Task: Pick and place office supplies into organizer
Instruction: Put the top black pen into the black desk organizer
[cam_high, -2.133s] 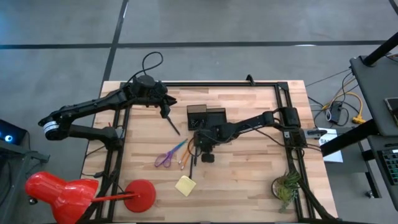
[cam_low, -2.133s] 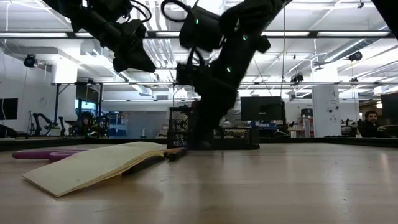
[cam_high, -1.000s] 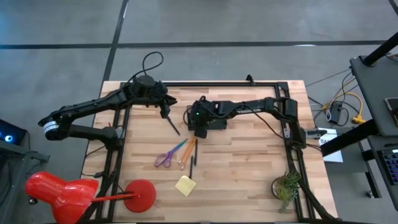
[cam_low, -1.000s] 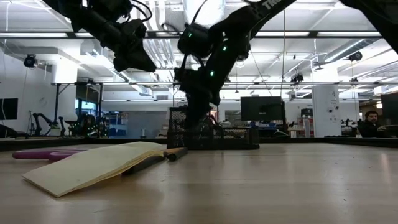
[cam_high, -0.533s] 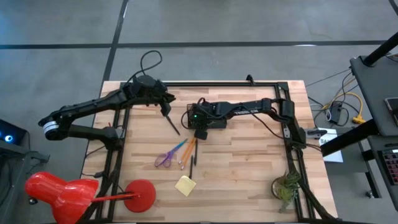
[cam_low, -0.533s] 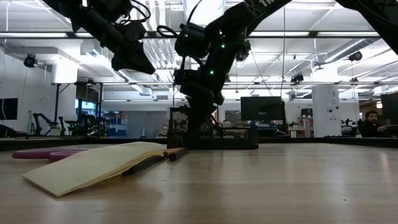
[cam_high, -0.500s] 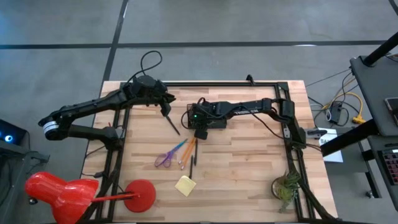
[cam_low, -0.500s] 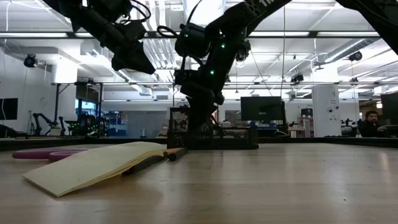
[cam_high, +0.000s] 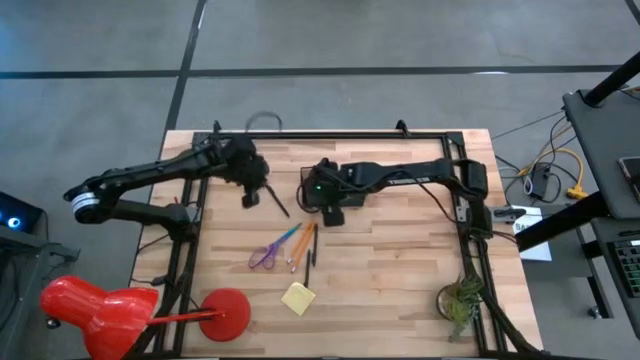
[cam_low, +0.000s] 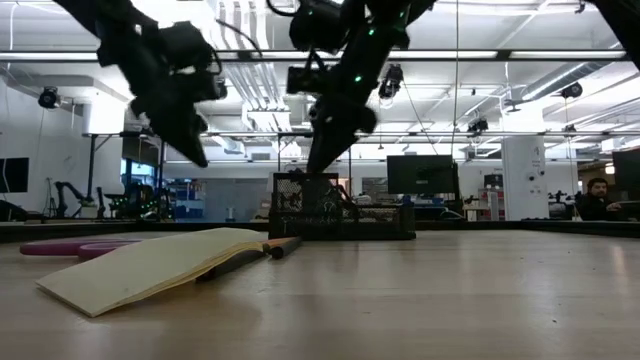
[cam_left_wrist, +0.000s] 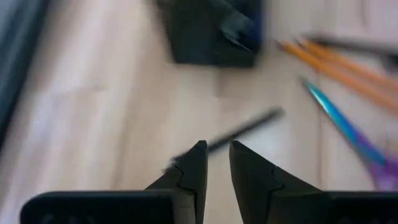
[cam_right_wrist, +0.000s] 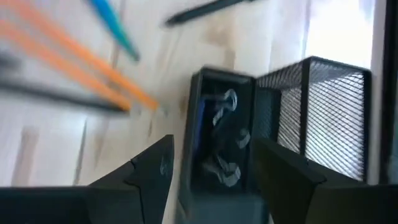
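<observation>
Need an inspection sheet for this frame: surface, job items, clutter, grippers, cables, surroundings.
Surface: wooden table, black frame along its edges.
Job's things: organizer mid-table; scissors, orange pencils, black pen and sticky-note pad loose on the table.
Clutter: red lamp and plant at the near corners.
Grippers: left gripper nearly shut, empty, above the black pen; right gripper open over the organizer.
Cables: loop at the far edge; wires off the table's right.
Surroundings: lab hall, seated person.

Black wire-mesh organizer (cam_right_wrist: 323, 118) on a matt wooden table (cam_high: 400, 270).
</observation>
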